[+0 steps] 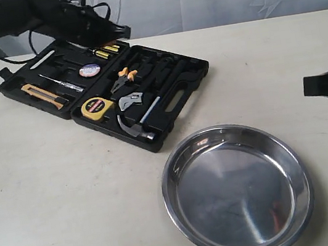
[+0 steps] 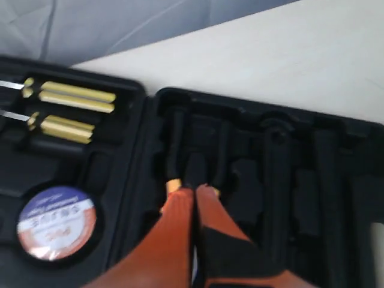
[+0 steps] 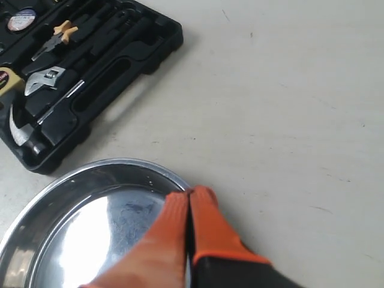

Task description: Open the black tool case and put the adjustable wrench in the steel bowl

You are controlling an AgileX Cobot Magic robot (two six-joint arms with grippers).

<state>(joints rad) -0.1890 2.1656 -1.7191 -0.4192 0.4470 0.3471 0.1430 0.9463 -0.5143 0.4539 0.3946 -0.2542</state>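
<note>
**A:** Nearest first: where's the steel bowl (image 1: pixel 237 192)?

**B:** On the surface (image 1: pixel 69 194), just in front of the black tool case (image 1: pixel 193 71), handle side. It's empty.

**A:** And the right claw (image 3: pixel 189 201)?

**B:** Pinched together, gripping nothing, well off the case's right end.

**A:** The adjustable wrench (image 1: pixel 129 100)?

**B:** In the open case's front half, between the pliers (image 1: pixel 122 78) and the hammer (image 1: pixel 133 125). Its silver head is by the tape measure (image 1: pixel 98 107), and the handle seems to run diagonally toward the case's far right corner.

**A:** Left claw (image 2: pixel 193 193)?

**B:** Also pinched together and empty, over the case's far edge. I'd judge it the farther one, with the wrench lying bowl-ward of it.
</note>
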